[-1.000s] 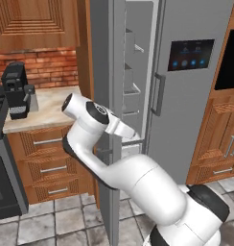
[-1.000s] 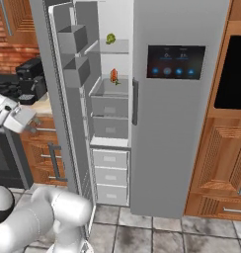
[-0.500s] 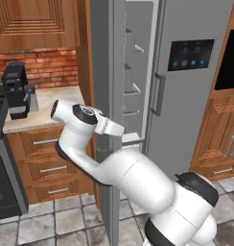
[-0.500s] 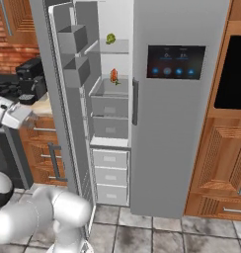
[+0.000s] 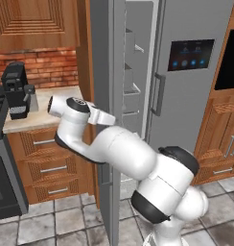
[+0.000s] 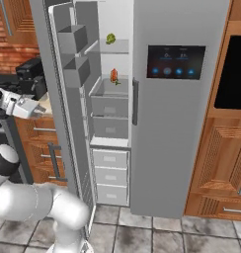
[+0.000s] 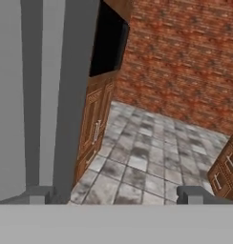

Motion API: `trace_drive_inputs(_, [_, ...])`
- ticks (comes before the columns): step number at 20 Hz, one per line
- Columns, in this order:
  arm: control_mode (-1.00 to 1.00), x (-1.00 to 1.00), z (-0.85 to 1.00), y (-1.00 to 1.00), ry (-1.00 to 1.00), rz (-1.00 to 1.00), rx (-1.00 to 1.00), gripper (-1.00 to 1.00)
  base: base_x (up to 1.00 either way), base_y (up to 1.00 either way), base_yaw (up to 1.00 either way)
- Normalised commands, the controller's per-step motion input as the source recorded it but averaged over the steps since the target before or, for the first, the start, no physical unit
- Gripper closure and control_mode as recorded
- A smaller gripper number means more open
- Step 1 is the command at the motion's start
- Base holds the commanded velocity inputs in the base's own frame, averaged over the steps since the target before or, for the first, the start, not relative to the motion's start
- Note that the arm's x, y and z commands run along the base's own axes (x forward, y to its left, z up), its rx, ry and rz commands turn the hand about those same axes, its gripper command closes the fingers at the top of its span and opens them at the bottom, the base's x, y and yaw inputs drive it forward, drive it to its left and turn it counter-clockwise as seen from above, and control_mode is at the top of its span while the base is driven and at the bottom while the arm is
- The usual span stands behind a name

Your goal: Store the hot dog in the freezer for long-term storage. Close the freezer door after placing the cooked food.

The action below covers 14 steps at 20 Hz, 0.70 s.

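While gripper [image 7: 113,196] gapes, freezer door [image 7: 42,95] edge just beside

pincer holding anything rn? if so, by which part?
Nothing. The pincer is open, with only floor between its fingertips. The hot dog already sits on a freezer shelf, and the freezer door stands open, ungripped.

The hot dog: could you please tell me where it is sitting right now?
In the right base view, the hot dog sits on a shelf inside the open freezer, one shelf below the small green food and just above the grey drawers.
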Motion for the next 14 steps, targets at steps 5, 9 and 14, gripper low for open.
trace_drive_inputs(5, [-1.00, 0.69, -0.15, 0.00, 0.00, 0.00, 0.00, -1.00, 0.00, 0.00, 0.00])
trace_drive_inputs(9, [-1.00, 0.60, -0.16, 0.00, 0.00, 0.00, 0.00, -1.00, 0.00, 0.00, 0.00])
trace_drive_inputs(14, [-1.00, 0.41, -0.06, 0.03, 0.00, 0.00, 0.00, -1.00, 0.00, 0.00, 0.00])
